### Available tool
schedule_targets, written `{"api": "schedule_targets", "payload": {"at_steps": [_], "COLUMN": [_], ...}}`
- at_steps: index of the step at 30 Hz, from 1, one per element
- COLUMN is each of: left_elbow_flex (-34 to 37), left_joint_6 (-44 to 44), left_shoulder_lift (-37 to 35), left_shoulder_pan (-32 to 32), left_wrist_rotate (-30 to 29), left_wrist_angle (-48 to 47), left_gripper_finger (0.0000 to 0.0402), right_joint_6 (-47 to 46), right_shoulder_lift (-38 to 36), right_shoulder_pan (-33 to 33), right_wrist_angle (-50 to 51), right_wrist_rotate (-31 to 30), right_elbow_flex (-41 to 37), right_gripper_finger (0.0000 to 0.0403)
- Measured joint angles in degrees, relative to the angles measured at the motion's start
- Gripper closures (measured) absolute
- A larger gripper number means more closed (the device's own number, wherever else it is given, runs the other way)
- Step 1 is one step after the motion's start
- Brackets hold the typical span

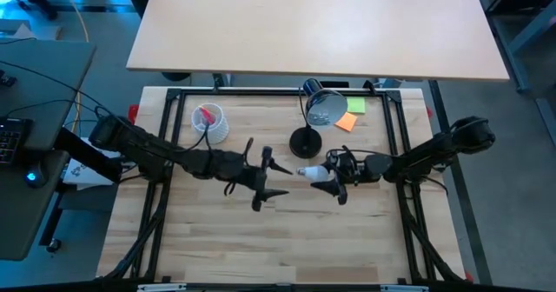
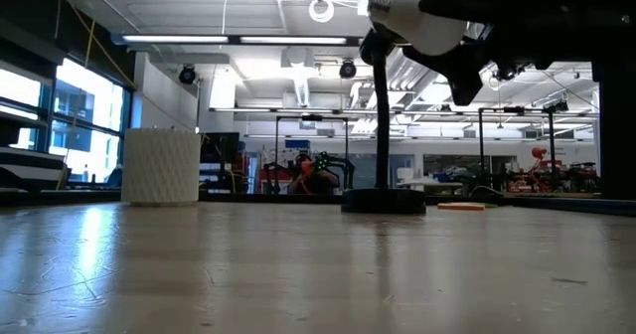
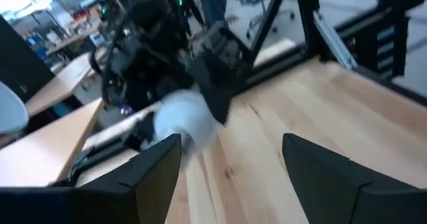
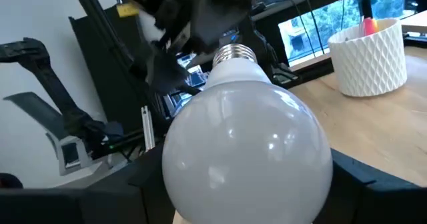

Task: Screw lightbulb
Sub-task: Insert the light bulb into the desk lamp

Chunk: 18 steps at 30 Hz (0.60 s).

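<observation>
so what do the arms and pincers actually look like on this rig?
Both arms are dark, nearly black, jointed segments with thin black cables looped along them. The left pincer has two flat, black, wedge-shaped fingers. The right pincer looks the same: blocky black fingers. No markings are readable.

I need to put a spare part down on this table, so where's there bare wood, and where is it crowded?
Bare wood runs along the near edge of the table, below both arms. The far side is crowded: white cup, black lamp, sticky notes. Mid-table is taken too: the right gripper holds the lightbulb above it, facing the open left gripper.
</observation>
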<state>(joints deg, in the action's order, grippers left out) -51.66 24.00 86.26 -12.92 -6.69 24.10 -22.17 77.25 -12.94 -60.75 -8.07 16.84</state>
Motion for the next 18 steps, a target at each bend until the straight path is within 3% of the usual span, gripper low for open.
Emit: {"api": "schedule_targets", "payload": {"at_steps": [4, 13, 18], "left_elbow_flex": [0.0, 0.0, 0.0], "left_joint_6": [-0.1, -4.4, -5.9], "left_shoulder_lift": [0.0, 0.0, 0.0], "left_shoulder_pan": [0.1, 0.1, 0.1], "left_wrist_rotate": [0.8, 0.6, 0.8], "left_wrist_angle": [1.4, -9.2, -10.2], "left_gripper_finger": [0.0145, 0.0145, 0.0145], "right_joint_6": [0.2, -0.3, -0.8], "right_shoulder_lift": [0.0, 0.0, 0.0], "right_shoulder_pan": [-0.4, -0.4, -0.4], "right_wrist_angle": [0.7, 1.9, 1.9], "right_wrist_rotate": [-0.5, -1.0, -1.0], "right_elbow_flex": [0.0, 0.0, 0.0], "right_gripper_finger": [0.0157, 0.0157, 0.0157]}}
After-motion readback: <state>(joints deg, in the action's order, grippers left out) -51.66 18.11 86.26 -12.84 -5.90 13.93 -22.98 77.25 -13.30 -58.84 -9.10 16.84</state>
